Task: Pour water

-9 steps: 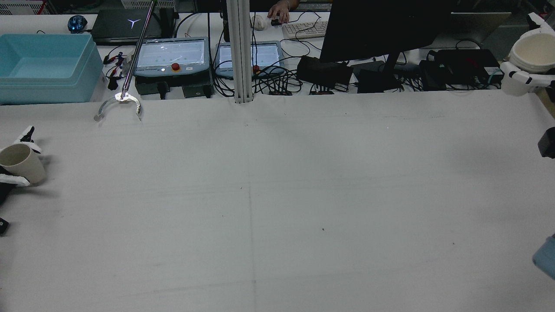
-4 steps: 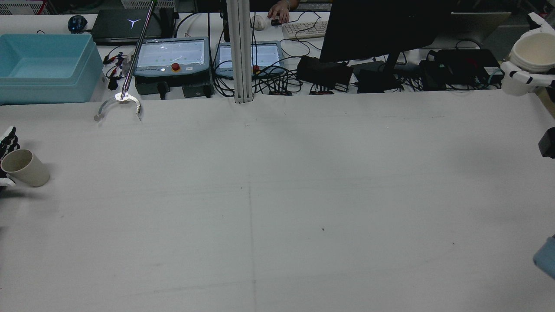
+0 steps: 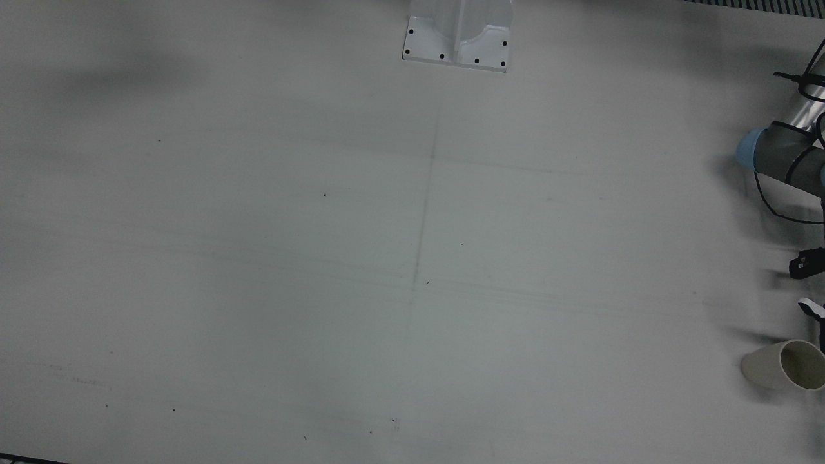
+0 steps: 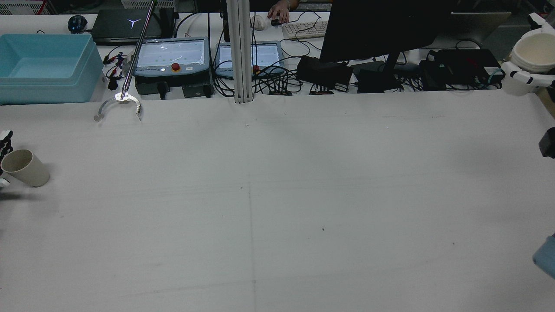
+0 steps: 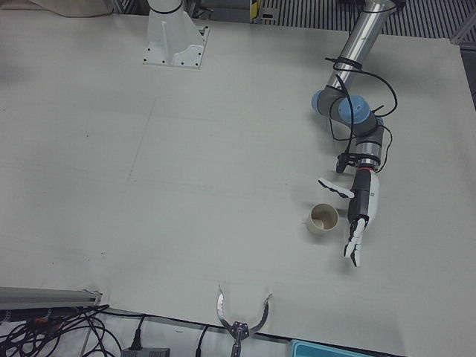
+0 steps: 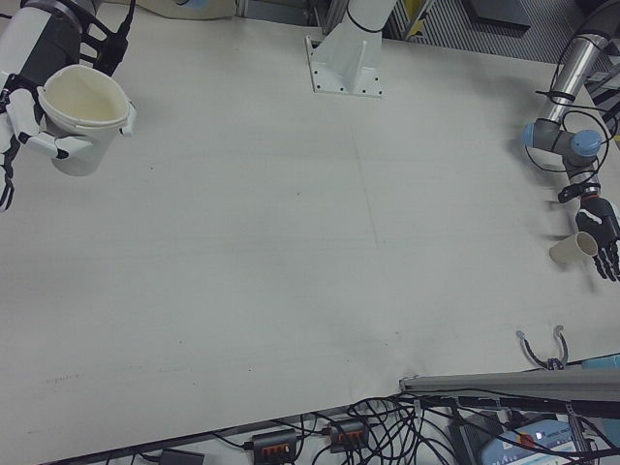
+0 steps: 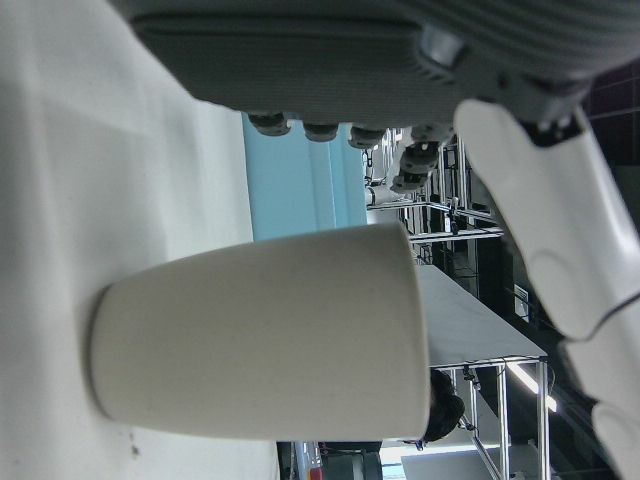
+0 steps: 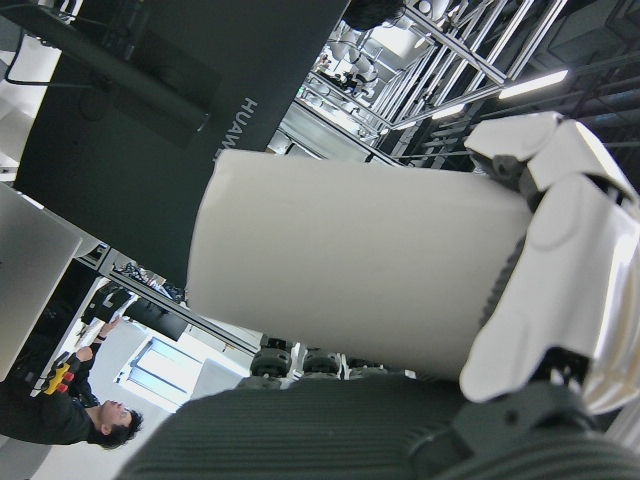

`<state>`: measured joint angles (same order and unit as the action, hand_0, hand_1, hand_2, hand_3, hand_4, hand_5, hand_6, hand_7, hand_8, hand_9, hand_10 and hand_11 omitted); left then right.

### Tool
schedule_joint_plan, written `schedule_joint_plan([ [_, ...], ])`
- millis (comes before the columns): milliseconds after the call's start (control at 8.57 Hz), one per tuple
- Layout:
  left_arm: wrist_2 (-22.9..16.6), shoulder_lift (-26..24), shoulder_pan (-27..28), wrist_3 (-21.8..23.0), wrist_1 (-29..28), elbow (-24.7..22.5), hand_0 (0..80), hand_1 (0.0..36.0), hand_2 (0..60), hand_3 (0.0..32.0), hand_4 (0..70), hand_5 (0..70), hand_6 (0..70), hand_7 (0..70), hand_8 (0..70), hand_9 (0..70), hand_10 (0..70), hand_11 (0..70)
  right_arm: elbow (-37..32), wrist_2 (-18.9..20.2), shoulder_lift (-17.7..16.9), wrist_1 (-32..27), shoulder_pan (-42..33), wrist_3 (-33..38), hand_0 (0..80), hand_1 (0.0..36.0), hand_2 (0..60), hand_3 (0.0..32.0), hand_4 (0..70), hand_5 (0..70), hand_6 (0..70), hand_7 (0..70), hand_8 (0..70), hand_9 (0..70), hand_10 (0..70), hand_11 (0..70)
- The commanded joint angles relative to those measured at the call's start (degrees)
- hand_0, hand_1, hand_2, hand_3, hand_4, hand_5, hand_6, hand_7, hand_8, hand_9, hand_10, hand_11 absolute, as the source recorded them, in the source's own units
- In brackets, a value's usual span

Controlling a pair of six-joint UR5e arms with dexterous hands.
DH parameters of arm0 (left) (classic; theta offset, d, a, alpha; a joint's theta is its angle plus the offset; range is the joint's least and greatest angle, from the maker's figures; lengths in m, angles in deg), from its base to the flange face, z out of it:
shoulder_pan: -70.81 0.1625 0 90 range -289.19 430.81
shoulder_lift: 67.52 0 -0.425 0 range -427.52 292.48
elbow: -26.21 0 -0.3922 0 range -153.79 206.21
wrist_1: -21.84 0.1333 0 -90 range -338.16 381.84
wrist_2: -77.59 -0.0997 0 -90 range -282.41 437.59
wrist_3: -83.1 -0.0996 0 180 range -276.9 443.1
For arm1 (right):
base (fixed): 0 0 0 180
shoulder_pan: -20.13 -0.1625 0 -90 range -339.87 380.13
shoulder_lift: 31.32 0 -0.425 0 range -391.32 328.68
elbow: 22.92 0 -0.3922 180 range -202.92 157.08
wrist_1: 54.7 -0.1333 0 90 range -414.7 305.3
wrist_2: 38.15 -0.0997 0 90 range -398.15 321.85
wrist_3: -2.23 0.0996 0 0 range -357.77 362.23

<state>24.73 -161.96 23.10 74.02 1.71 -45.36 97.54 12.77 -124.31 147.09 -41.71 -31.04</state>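
Gripping white cup [image 6: 82, 114] in right hand [image 6: 39, 92], left hand [image 5: 360, 214] open

matt beige cup [image 5: 323, 219]; matt white cloth-covered table [image 4: 277, 195]; glossy white plastic left hand [image 5: 360, 216] shells.

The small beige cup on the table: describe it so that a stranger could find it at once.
Start at the white table and go to its edge on the robot's left side, where the left hand hangs open. The small beige cup stands upright on the cloth beside that hand, held by nothing. The only other cup, the larger cream cup, is held up in the right hand.
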Motion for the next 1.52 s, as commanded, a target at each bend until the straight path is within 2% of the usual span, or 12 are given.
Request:
schedule_joint_plan([
  [0,-0.14,0.39,-0.63,0.11,3.96,-5.58,47.9,1.9,0.0,0.0,17.9,2.1,0.9,1.8,0.0,0.0,0.7,2.1,-8.91,-0.04,1.13,-0.44,1.18,6.00,43.8,15.7,37.9,0.0,23.2,66.1,4.8,10.8,4.5,9.4,7.7,11.9],
  [233,-0.49,0.83,-0.72,0.38,7.46,-10.49,48.0,2.8,0.0,0.0,17.5,2.7,0.9,2.0,0.0,0.0,0.9,2.4,-12.79,-0.65,5.61,-0.44,8.89,14.68,42.4,13.4,33.1,0.0,23.6,63.4,5.3,11.2,6.8,12.6,9.3,14.1],
  [350,-2.23,2.48,-2.37,0.55,10.44,-15.13,48.2,3.4,0.0,0.0,17.5,3.4,0.9,2.0,0.0,0.0,0.9,2.5,-12.71,-0.83,5.62,-0.44,11.97,19.16,41.9,12.8,32.2,0.0,23.6,63.2,6.0,12.1,7.9,14.2,10.9,16.4],
  [467,-3.64,3.28,-3.95,0.47,12.38,-18.40,48.4,3.8,0.0,0.0,17.7,4.1,1.1,2.4,0.0,0.0,0.9,2.5,-13.06,-0.83,4.75,-0.35,14.53,19.99,42.3,12.9,32.4,0.0,23.9,64.4,6.7,12.9,8.6,15.0,12.2,18.3],
  [584,-4.27,3.38,-4.84,0.20,13.27,-20.26,48.6,4.3,0.0,0.0,17.7,4.5,1.4,2.8,0.0,0.0,1.0,2.8,-15.41,-0.91,2.31,-2.09,16.21,20.17,43.1,13.3,32.2,0.0,24.0,66.1,7.4,13.7,9.0,15.6,13.0,19.5],
  [700,-4.45,3.29,-4.94,0.03,13.37,-20.36,48.6,4.6,0.0,0.0,17.7,5.0,1.6,3.3,0.0,0.0,1.0,2.7,-20.40,-0.91,-1.02,-9.59,16.57,19.65,43.5,13.4,32.4,0.0,23.7,68.1,8.5,13.9,9.4,16.0,13.1,19.6],
  [817,-4.45,3.29,-4.50,0.03,13.37,-20.36,48.7,4.6,0.0,0.0,17.7,5.3,1.7,3.4,0.0,0.0,1.0,2.7,-24.27,-0.91,-3.06,-15.24,16.31,18.34,43.1,13.0,31.2,0.0,21.2,64.5,7.8,12.5,10.2,17.0,14.3,21.4],
  [934,-4.27,3.29,-4.58,0.03,13.37,-20.36,48.5,4.3,0.0,0.0,17.6,5.0,1.5,3.3,0.0,0.0,1.1,2.9,-25.10,-0.83,-3.86,-16.08,15.53,17.63,43.3,12.9,30.4,0.0,20.4,63.0,7.4,12.5,10.4,17.4,14.2,21.3],
  [1167,-4.10,3.47,-4.85,0.29,13.28,-20.71,48.5,4.4,0.0,0.0,17.1,4.7,1.1,2.9,0.0,0.0,1.2,3.0,-29.38,-0.83,-2.99,-18.43,12.63,16.32,45.4,15.0,33.8,0.0,19.8,64.1,7.6,12.8,10.8,17.8,13.5,20.5],
  [1401,-3.75,4.52,-4.59,0.12,13.19,-21.41,48.5,4.6,0.0,0.0,16.6,4.6,0.7,2.5,0.0,0.0,1.0,2.7,-36.22,-1.00,0.95,-23.61,8.60,11.15,46.1,16.8,37.2,0.0,19.0,63.8,8.0,12.1,11.8,18.9,14.8,22.6],
])
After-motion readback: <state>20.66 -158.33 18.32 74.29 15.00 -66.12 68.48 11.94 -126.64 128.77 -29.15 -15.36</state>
